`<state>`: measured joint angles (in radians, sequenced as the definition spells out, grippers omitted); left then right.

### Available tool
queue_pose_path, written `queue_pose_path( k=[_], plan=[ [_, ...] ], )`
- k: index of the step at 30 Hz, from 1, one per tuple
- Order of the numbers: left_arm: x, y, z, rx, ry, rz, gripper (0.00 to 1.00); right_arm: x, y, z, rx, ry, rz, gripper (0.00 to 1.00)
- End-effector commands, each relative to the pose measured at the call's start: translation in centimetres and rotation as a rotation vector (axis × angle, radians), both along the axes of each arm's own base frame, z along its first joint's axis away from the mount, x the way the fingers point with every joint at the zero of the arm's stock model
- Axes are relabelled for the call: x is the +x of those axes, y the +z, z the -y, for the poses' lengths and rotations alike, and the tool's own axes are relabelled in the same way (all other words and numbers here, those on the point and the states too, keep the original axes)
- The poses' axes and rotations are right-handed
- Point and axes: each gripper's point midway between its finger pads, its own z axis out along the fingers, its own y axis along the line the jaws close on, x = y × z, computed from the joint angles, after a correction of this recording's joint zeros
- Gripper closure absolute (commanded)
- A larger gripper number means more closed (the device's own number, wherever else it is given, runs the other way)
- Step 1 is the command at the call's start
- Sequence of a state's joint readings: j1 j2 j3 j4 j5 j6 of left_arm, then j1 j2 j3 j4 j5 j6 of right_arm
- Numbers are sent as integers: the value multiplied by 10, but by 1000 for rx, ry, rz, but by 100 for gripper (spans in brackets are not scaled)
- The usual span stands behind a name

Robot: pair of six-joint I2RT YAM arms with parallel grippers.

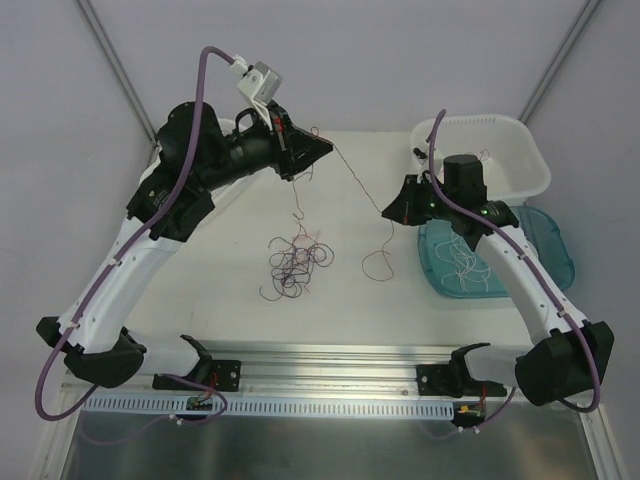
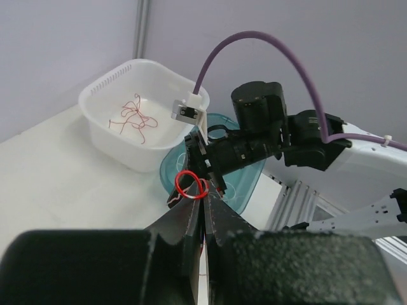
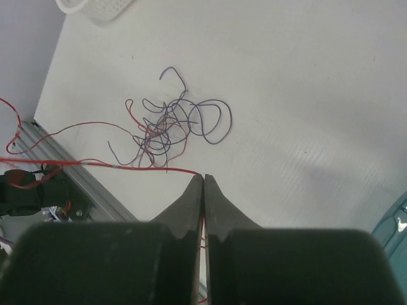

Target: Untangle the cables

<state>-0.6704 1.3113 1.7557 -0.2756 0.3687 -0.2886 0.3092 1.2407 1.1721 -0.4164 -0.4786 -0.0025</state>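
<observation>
GRIP: left gripper [image 2: 203,198] pressed shut, red cable [image 2: 189,184] pinched at its tips; right gripper [image 3: 203,179] pressed shut, apparently on the same cable | CABLE: strung between both tips | PROGRESS: some cables [image 2: 133,117] already sorted into white basket [image 2: 108,89] and teal tray [image 1: 555,240] beyond right gripper; tangle [image 1: 297,262] below not yet separated | POSE: both arms raised, tips turned toward each other

From above, the strands in the tangle of cables [image 1: 298,262] are too fine to tell apart. The right arm [image 1: 520,270] covers part of the teal tray [image 1: 555,250] and the white cables [image 1: 470,270] in it. At the right wrist, the white basket [image 3: 95,7] is cut by the top edge, the red cable [image 3: 159,169] by the left. The left claw's [image 2: 203,197] near body is a dark blur.
</observation>
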Motion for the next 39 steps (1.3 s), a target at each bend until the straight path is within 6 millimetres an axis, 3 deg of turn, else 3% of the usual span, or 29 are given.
queue_pose_path(
  k=[1, 3, 5, 9, 10, 12, 15, 19, 21, 28, 30, 31, 34, 37, 39],
  plan=[
    [-16, 27, -25, -58, 45, -27, 100, 11, -17, 8, -71, -28, 13, 99],
    [2, 19, -39, -30, 153, -11, 100, 12, -19, 5, -63, -20, 3, 99],
    [32, 18, -71, -72, 303, -101, 100, 13, -17, 2, -51, -13, 5, 99],
    [6, 74, -77, -166, 218, -28, 100, 14, 0, -7, -7, 19, 38, 99],
    [11, 74, -79, -165, 245, -21, 100, 13, 7, -9, 16, 23, 53, 99],
    [26, 62, -84, -154, 313, -45, 100, 11, 21, -18, 60, 64, 96, 99],
    [29, 32, -66, -131, 239, -142, 100, 4, 38, -32, 118, 105, 126, 99],
    [31, -7, -48, -131, 176, -283, 100, -2, 45, -54, 167, 163, 142, 96],
    [34, -21, -44, -126, 176, -306, 100, -6, 39, -71, 172, 205, 125, 95],
    [27, -24, -47, -146, 190, -294, 100, -23, 7, -132, 180, 343, 55, 93],
    [27, -26, -49, -143, 199, -292, 100, -27, 0, -143, 183, 374, 36, 84],
    [24, -24, -52, -145, 206, -282, 100, -27, -4, -146, 182, 382, 23, 69],
    [21, -28, -56, -139, 219, -273, 100, -33, -5, -148, 180, 410, 16, 37],
    [19, -35, -60, -135, 231, -279, 100, -35, -4, -143, 155, 417, 39, 15],
    [17, -38, -60, -131, 227, -286, 100, -37, 1, -141, 159, 421, 62, 7]
  ],
)
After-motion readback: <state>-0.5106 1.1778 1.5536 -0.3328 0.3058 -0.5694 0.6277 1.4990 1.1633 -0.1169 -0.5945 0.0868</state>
